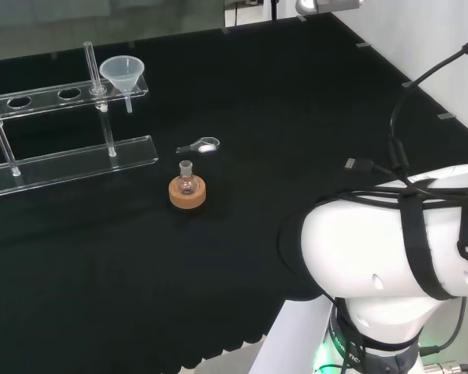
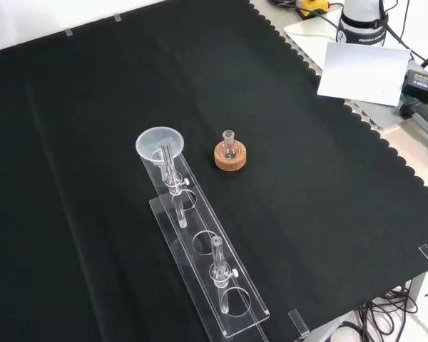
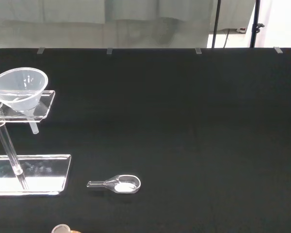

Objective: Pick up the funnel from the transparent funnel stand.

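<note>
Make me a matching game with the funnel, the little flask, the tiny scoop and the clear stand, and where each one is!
Things:
1. funnel
2. small flask
3. scoop
4. funnel stand

Places:
A. lying flat on the black cloth
B. sitting in a cork ring
C. resting in the end hole of the top shelf
D. standing on the cloth on its long clear base

Pairs: 1-C, 2-B, 3-A, 4-D
</note>
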